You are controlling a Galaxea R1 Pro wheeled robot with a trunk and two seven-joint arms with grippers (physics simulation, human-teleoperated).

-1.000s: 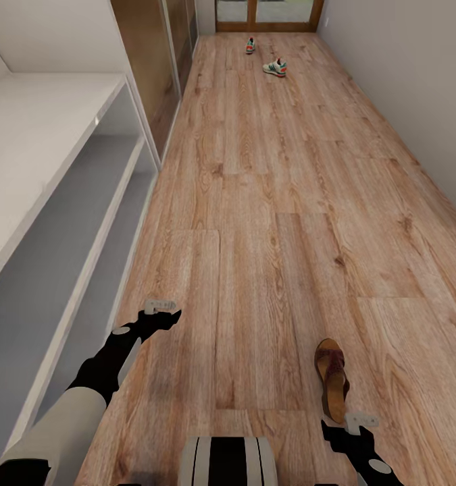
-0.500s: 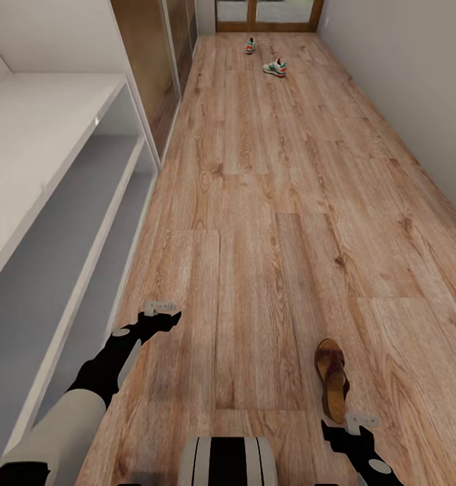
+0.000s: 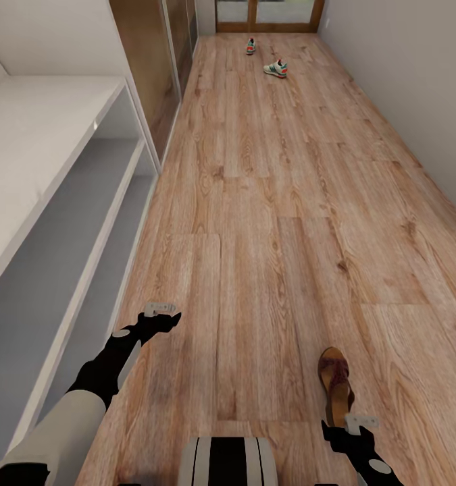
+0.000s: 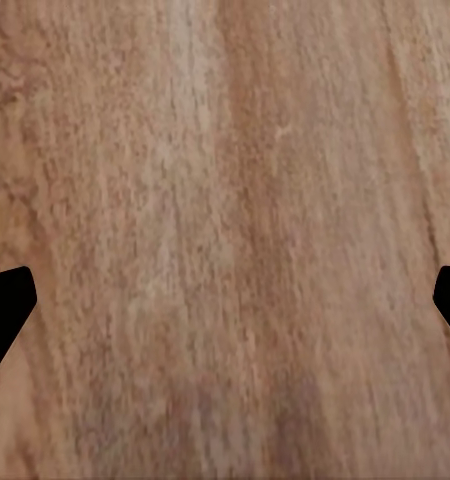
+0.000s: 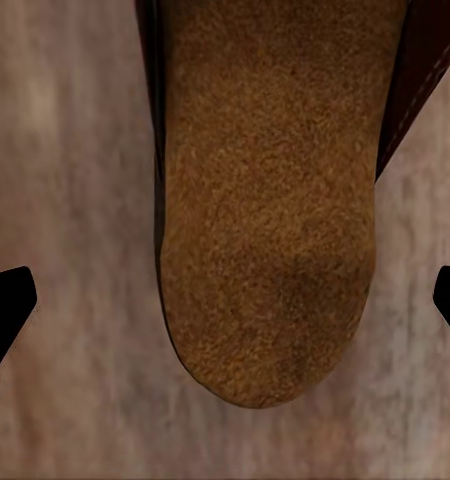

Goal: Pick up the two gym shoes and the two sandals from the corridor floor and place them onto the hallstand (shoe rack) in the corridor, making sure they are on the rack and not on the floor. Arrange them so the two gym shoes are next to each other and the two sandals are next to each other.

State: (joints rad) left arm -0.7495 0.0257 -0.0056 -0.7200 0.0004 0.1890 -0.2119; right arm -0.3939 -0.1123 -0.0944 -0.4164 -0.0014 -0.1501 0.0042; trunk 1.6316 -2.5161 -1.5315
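The right tool (image 3: 360, 426) is hanging low over the corridor floor (image 3: 268, 202), its fingers (image 5: 7, 305) standing wide apart with nothing between them but the heel of a sandal (image 5: 270, 200) directly beneath. In the head view that sandal (image 3: 336, 385) is lying just ahead of the right tool, toe pointing down the corridor. The left tool (image 3: 161, 312) is hovering over bare planks, its fingers (image 4: 5, 310) also spread apart and empty, near the open front of the hallstand (image 3: 45, 169) running along the left side. Far down the corridor, two gym shoes (image 3: 275, 67) are lying apart on the floor, too small to make out in detail. Nothing is standing between them and the robot.
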